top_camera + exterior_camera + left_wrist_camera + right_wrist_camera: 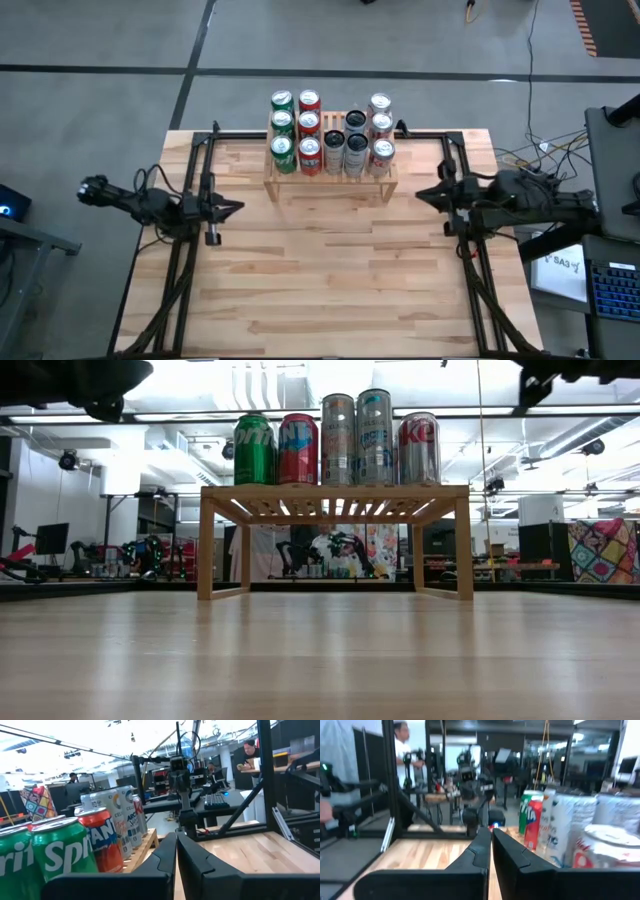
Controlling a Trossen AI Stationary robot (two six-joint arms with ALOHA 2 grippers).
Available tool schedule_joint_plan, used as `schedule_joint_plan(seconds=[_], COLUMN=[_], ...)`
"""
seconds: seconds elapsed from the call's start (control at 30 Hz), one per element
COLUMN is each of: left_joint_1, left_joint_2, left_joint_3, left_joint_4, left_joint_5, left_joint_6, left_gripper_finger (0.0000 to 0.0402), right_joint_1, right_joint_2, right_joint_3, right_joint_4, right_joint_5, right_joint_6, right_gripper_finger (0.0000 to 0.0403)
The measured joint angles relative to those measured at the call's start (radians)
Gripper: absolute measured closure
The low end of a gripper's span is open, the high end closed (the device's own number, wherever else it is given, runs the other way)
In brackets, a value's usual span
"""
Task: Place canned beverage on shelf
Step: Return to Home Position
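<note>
Standing in short rows on the shelf (330, 190), the cans (308, 125) are packed close: green at one end, red beside them, silver and dark-topped ones in the middle, red-and-silver at the other end. The shelf sits at the far middle of the counter (330, 280). The left tool (232, 208) hangs near the counter's left side and the right tool (422, 195) near its right side. Each is pinched together with nothing in it, and both are well apart from the shelf. Little looks at risk now. The likeliest trouble, I judge, is an arm swinging toward the middle while folding away and nudging a shelf leg. Tall cans packed this tightly could knock one another over or roll off the back.
</note>
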Motion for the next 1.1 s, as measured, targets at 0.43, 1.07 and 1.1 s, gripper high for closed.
schedule_joint_plan(seconds=[0.43, 1.07, 1.1], left_joint_1=[0.003, 0.007, 0.009], left_joint_2=[-0.159, -0.194, -0.191], left_joint_3=[-0.114, -0.206, -0.206], left_joint_4=[0.002, -0.001, -0.017], left_joint_5=[0.000, -0.004, -0.004], left_joint_6=[-0.034, -0.107, -0.122], left_gripper_finger=[0.0401, 0.0401, 0.0401], right_joint_1=[0.000, 0.000, 0.000], right_joint_2=[-0.194, -0.269, -0.269], right_joint_3=[-0.167, -0.402, -0.420], right_joint_4=[0.063, 0.186, 0.173], right_joint_5=[0.000, 0.001, 0.003], right_joint_6=[0.002, -0.050, -0.059], right_gripper_finger=[0.0394, 0.0394, 0.0394])
